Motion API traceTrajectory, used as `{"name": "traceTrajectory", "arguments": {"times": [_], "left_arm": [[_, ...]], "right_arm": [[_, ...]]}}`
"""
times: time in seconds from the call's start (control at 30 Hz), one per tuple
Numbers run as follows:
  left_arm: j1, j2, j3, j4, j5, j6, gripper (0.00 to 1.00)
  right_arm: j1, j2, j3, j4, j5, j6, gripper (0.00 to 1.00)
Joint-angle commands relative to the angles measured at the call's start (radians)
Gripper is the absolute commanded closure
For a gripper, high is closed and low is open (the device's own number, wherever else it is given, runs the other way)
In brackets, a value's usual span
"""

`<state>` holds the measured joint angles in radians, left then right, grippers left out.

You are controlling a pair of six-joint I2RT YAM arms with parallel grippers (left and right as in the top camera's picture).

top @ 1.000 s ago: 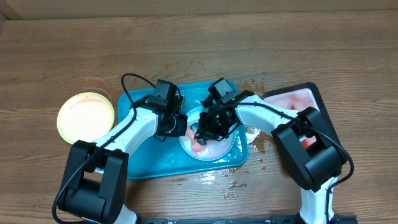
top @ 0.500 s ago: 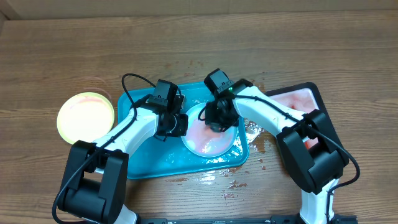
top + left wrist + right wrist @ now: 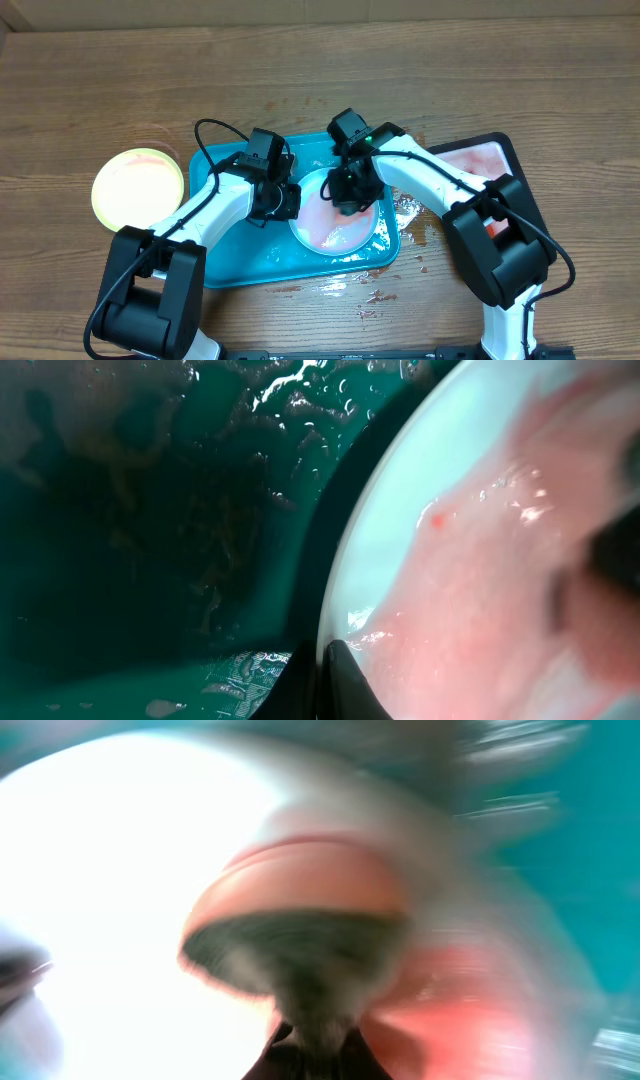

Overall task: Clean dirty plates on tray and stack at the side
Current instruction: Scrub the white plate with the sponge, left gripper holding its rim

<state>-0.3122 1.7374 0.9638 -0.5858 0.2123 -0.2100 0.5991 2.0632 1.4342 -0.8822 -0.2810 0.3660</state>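
Where the overhead view takes in the whole wooden table (image 3: 420, 60), it shows the turquoise tray (image 3: 230, 262) at frame centre, rectangular with rounded corners and a raised rim, its surface wet. The pale plate (image 3: 335, 232), round and smeared pink, lies on the tray's right half. The left gripper (image 3: 285, 200) is at the plate's left rim; the right gripper (image 3: 350, 192) is over the plate's upper part. A yellow-green plate (image 3: 138, 187) sits on the table at frame left, apart from the tray. A black tray (image 3: 505, 160) of red liquid lies at frame right.

The left wrist view alone shows the grip: the left fingers (image 3: 350, 685) are clenched on the pale plate's rim (image 3: 400, 540), at lower centre. The glossy plate carries a watery pink film.

The right wrist view is motion-blurred. Its fingers (image 3: 300, 1060) are clamped on a sponge (image 3: 300, 920), a rounded shape, pink above and dark grey below, against the white plate surface.
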Motion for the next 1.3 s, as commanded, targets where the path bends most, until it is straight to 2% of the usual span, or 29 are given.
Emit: {"name": "traceTrajectory", "arguments": {"times": [0.0, 0.27, 0.37, 0.5, 0.6, 0.73, 0.9, 1.1, 1.17, 1.27], "left_arm": [[0.0, 0.008, -0.006, -0.008, -0.012, -0.004, 0.96], [0.0, 0.008, -0.006, -0.017, -0.012, -0.004, 0.96], [0.0, 0.008, -0.006, -0.019, -0.009, -0.008, 0.96], [0.0, 0.008, -0.006, -0.02, -0.009, -0.008, 0.96], [0.0, 0.008, -0.006, -0.021, -0.009, -0.008, 0.96], [0.0, 0.008, -0.006, -0.02, -0.009, -0.023, 0.96], [0.0, 0.008, -0.006, -0.02, -0.01, -0.023, 0.96], [0.0, 0.008, -0.006, -0.019, -0.012, -0.031, 0.96], [0.0, 0.008, -0.006, -0.018, -0.012, -0.036, 0.96], [0.0, 0.008, -0.006, -0.014, -0.013, -0.046, 0.96]], "right_arm": [[0.04, 0.024, -0.005, 0.026, -0.303, 0.014, 0.96], [0.045, 0.026, -0.021, 0.122, -0.261, 0.177, 0.96], [0.045, 0.026, -0.021, 0.19, -0.101, 0.334, 0.96], [0.043, 0.026, -0.021, 0.23, 0.026, 0.443, 0.96], [0.037, 0.026, -0.021, 0.221, 0.129, 0.482, 0.96], [0.013, 0.026, -0.021, 0.121, 0.279, 0.497, 0.96], [-0.057, 0.026, -0.021, -0.056, 0.314, 0.474, 0.96], [-0.144, 0.026, -0.021, -0.174, 0.309, 0.387, 0.96], [-0.152, 0.026, -0.021, -0.196, 0.257, 0.32, 0.96], [-0.14, 0.026, -0.021, -0.213, 0.07, 0.155, 0.96]]}}
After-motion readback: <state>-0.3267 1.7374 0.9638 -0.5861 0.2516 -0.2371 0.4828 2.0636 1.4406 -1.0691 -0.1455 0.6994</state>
